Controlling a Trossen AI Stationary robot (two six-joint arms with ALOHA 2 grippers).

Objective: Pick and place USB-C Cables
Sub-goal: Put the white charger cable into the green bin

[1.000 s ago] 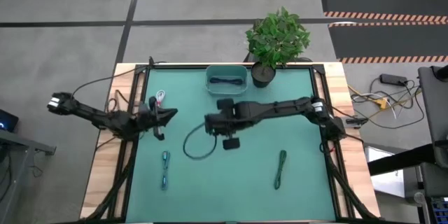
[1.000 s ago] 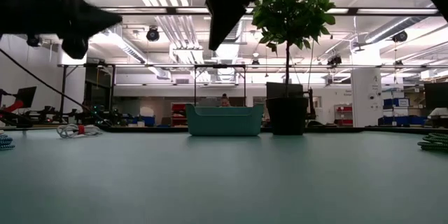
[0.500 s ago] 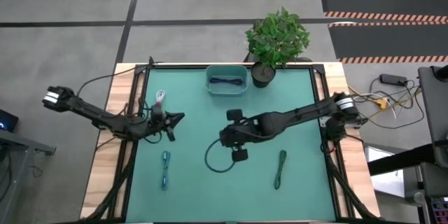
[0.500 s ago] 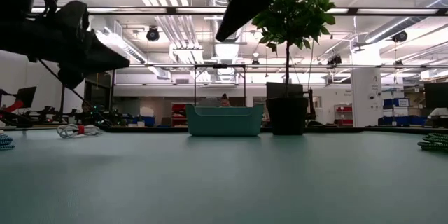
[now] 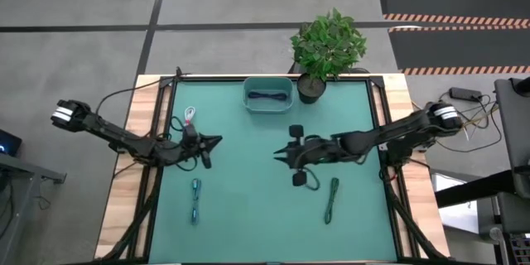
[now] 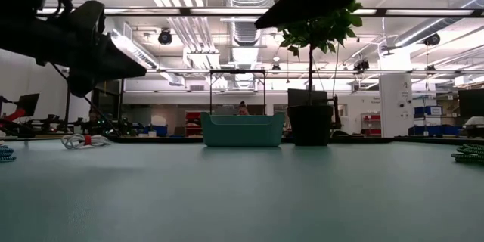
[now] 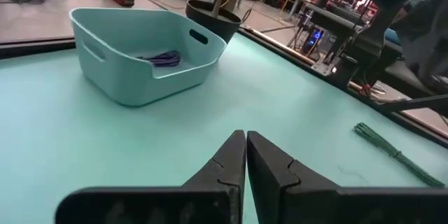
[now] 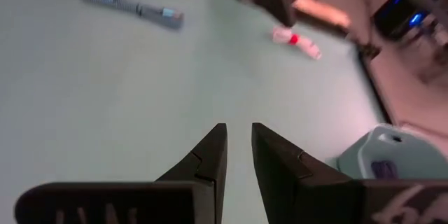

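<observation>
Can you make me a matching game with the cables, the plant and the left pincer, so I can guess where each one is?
Things:
1. green cable
2. blue cable
3. dark cable
4. potted plant

Places:
A. inside the teal bin
B. on the mat's right part, near the right pincer
C. at the table's far edge, beside the bin
D. on the mat's left part, below the left pincer

Pairs: 1-B, 2-D, 3-A, 4-C
</observation>
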